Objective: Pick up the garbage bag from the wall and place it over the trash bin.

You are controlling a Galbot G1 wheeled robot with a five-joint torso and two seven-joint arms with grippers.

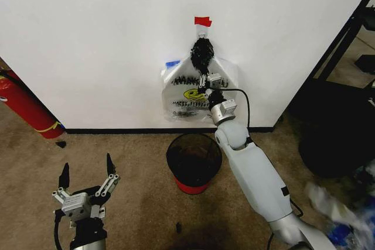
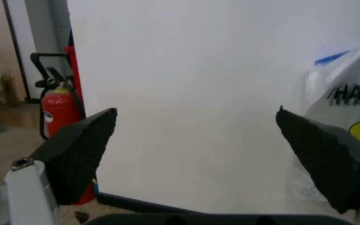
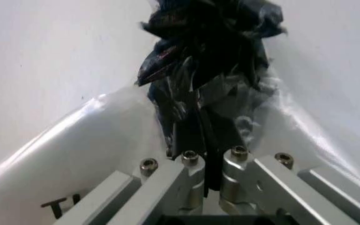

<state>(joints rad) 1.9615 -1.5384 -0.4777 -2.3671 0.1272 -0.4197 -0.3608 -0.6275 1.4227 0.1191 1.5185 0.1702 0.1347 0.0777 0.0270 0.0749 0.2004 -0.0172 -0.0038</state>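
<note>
The garbage bag (image 1: 202, 54) is a dark, crinkly bunch of plastic hanging on the white wall (image 1: 88, 39) just under a piece of red tape (image 1: 203, 21). My right gripper (image 1: 203, 74) reaches up to its lower end. In the right wrist view the gripper (image 3: 213, 155) is shut on folds of the garbage bag (image 3: 211, 70). The trash bin (image 1: 193, 159), black mesh with a red base, stands on the carpet below, against the right arm. My left gripper (image 1: 86, 171) hangs open low at the left, its pads (image 2: 80, 150) wide apart with nothing between them.
A white smiley "THANK YOU" bag (image 1: 181, 98) hangs flat behind the dark bunch and also shows in the left wrist view (image 2: 348, 117). A red fire extinguisher (image 1: 23, 106) stands at the far left. A black rack (image 1: 345, 45) and crumpled bags (image 1: 343, 209) are on the right.
</note>
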